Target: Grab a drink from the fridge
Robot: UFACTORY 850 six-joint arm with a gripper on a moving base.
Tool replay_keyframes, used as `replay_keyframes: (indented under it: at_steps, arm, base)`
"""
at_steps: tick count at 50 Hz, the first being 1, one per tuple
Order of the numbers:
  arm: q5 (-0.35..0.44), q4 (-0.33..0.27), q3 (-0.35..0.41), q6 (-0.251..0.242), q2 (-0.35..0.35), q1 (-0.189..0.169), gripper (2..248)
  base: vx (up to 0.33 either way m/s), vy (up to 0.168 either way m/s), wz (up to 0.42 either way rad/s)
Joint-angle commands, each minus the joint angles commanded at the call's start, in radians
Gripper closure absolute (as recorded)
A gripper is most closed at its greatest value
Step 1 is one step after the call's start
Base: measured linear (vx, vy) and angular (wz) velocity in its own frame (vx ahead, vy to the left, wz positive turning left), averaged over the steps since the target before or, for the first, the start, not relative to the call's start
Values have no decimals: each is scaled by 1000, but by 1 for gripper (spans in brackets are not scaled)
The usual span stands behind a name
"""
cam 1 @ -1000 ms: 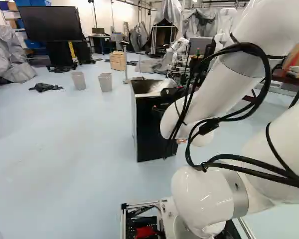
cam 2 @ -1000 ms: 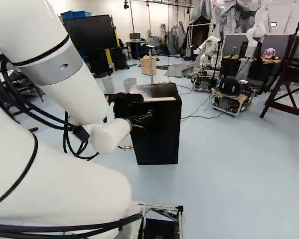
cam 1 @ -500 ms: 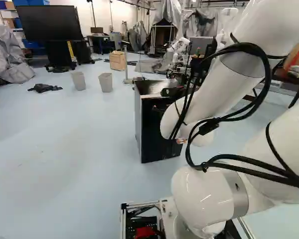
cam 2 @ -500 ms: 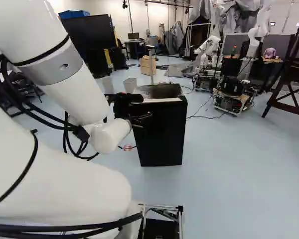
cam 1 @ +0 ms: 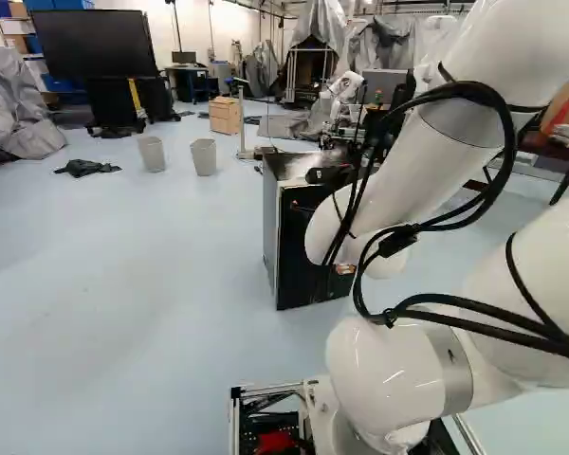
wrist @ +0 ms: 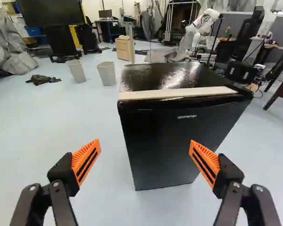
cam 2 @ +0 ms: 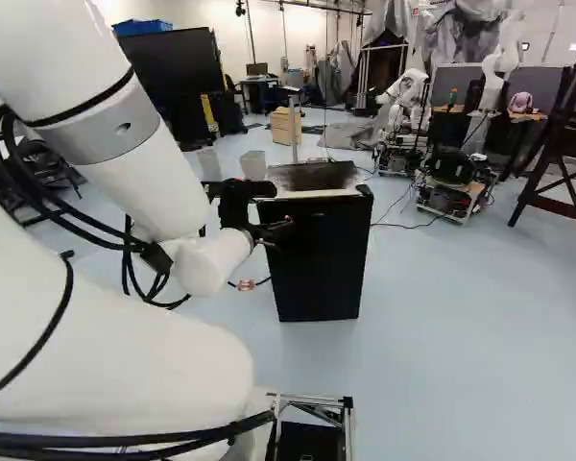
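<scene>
Wrist view first: my pincer [wrist: 145,146] stands wide apart, its two orange pads [wrist: 86,161] facing each other with nothing clamped between them. Ahead of it, past the tips, is the black fridge [wrist: 155,77], upright on the floor [wrist: 104,197]. Its door [wrist: 174,141] looks closed, and a pale strip [wrist: 179,93] runs along the front edge of the top. I see no drink anywhere; I judge that it is inside, behind that door.

Left base view: my arm [cam 1: 398,199] hides much of the fridge's front, though one dark side and part of the top show beside it. Two bins [cam 1: 204,156] stand on the floor beyond. From here I cannot tell how near the pincer comes to the door.

Right base view: the fridge is just ahead of my arm, its front turned towards the base, and the pincer is by the upper part of that front, at the side nearer my arm. Nothing of the inside shows.

So I take the task to be at its early stage, the approach. The fridge is within view and the pincer is ready, but all the rest is left: getting hold of the door's edge, pulling it open, finding a drink, gripping it and bringing it out.
</scene>
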Motion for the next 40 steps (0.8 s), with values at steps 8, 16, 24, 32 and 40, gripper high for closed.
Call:
replay_keyframes:
  at_steps: [8, 16, 24, 32, 40]
  arm:
    - [0, 0, 0, 0, 0, 0, 3]
    - [0, 0, 0, 0, 0, 0, 3]
    - [0, 0, 0, 0, 0, 0, 3]
    - [0, 0, 0, 0, 0, 1, 3]
    - [0, 7, -1, 0, -2, 11, 3]
  base:
    - [-1, 103, -14]
    - [0, 91, -9]
    - [0, 26, 1]
    - [0, 0, 0]
    - [0, 0, 0]
